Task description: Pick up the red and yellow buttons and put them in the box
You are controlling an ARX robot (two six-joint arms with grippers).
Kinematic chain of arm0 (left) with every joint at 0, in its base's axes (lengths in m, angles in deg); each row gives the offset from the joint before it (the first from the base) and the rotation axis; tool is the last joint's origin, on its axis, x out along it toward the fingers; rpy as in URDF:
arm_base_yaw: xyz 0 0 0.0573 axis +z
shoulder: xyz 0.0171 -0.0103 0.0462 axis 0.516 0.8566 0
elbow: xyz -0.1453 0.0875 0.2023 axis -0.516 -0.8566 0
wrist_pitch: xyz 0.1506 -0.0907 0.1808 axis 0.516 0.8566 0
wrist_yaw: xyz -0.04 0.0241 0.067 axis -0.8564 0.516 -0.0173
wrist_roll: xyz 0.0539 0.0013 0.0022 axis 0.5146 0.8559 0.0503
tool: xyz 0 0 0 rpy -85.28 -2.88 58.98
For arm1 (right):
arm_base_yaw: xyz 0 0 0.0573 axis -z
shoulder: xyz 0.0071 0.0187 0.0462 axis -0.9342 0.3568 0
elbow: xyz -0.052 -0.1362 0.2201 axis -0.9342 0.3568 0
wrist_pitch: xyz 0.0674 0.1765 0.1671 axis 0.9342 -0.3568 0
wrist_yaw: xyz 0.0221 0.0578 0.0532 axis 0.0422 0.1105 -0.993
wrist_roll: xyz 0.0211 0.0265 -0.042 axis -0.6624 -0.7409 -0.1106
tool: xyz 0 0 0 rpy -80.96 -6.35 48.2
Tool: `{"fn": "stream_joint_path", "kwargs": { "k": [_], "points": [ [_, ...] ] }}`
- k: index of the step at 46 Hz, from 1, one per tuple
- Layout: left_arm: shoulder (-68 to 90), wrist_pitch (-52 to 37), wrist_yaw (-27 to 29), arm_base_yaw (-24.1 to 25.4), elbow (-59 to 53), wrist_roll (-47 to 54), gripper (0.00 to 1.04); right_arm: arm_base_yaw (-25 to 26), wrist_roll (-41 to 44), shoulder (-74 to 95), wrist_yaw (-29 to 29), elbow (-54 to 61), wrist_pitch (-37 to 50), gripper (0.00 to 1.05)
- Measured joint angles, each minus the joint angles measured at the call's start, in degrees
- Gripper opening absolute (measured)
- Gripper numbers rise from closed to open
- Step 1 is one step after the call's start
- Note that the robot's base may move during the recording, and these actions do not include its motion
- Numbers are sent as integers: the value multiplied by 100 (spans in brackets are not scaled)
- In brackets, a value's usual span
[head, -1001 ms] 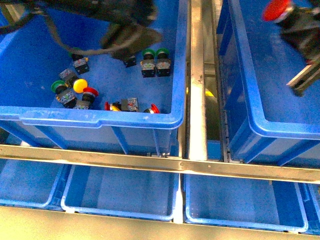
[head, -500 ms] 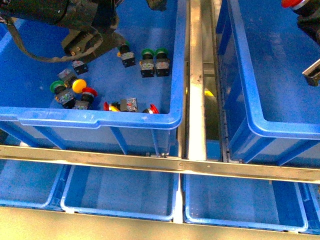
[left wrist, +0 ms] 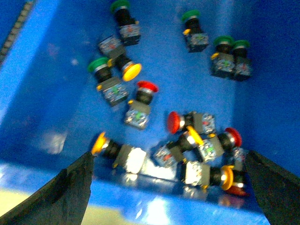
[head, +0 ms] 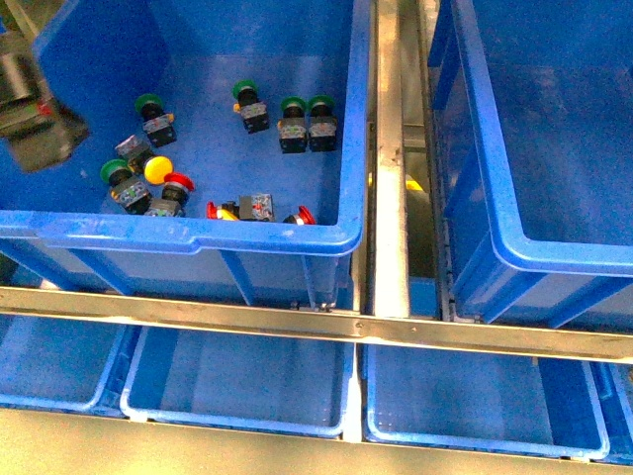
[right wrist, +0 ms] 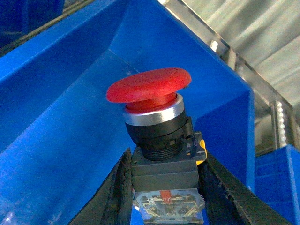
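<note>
Red button, held: wide mushroom-shaped red cap (right wrist: 149,85) over a silver collar, black barrel, blocky dark body with a yellow tab and a clear base showing a red part inside.
Right end effector (right wrist: 165,187): clamped on that button's body, one dark finger (right wrist: 119,187) on each side; blue crate wall behind it.
Box (head: 495,213): deep blue crate on the right in the front view, layered rims below its edge; the floor in view is bare.
Source crate (head: 198,236): blue, single rim, on the left, parted from the box by a metal rail (head: 391,148).
Loose buttons: yellow cap (head: 157,169) touching a red cap (head: 179,183) near the crate's left front; more red and yellow ones (left wrist: 201,140) bunched against the front wall.
Green switches (head: 305,123): a pair side by side, others scattered further back.
Left end effector (left wrist: 168,187): dark finger tips (left wrist: 70,187) apart, above the cluster, holding nothing.
</note>
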State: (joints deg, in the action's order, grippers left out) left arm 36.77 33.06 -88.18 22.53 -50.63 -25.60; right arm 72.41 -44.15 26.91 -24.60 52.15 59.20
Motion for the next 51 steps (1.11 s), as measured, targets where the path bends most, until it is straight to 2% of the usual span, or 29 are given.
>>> {"fn": "stream_joint_path", "kwargs": {
  "k": [7, 9, 11, 14, 19, 23, 27, 35, 43, 46, 51],
  "points": [
    [-601, 70, -20, 304, -756, 72, 97, 107, -308, -407, 133, 0, -400, 33],
    [-584, -321, 140, 323, -1019, 260, 93, 109, -396, -564, 146, 11, -551, 33],
    [-367, -1233, 345, 361, -1416, 599, 82, 85, -485, -785, 186, 68, -702, 33],
    [-195, -1766, 474, 345, -1757, 815, 74, 33, -551, -1019, 262, 122, -911, 33],
    [-409, -3797, 994, 59, -2656, 1453, 56, -66, -608, -1377, 365, 197, -1300, 33],
    [-999, -4483, 1139, -136, -2988, 1655, 45, -122, -673, -1556, 387, 240, -1550, 33],
    [-1657, -4297, 1078, -127, -3042, 1784, 33, -188, -682, -1742, 387, 273, -1685, 33],
    [-2855, -3222, 848, 96, -3053, 1880, 2, -219, -763, -2002, 444, 269, -1912, 33],
    [-3805, -2330, 673, 267, -3058, 1906, 2, -214, -804, -2092, 527, 269, -2039, 33],
    [-4188, -1956, 223, 549, -3062, 1917, 2, -219, -804, -2122, 555, 269, -2068, 33],
    [-5001, -988, 164, 811, -3042, 1923, 2, -232, -807, -2135, 584, 269, -2083, 33]
  ]
}}
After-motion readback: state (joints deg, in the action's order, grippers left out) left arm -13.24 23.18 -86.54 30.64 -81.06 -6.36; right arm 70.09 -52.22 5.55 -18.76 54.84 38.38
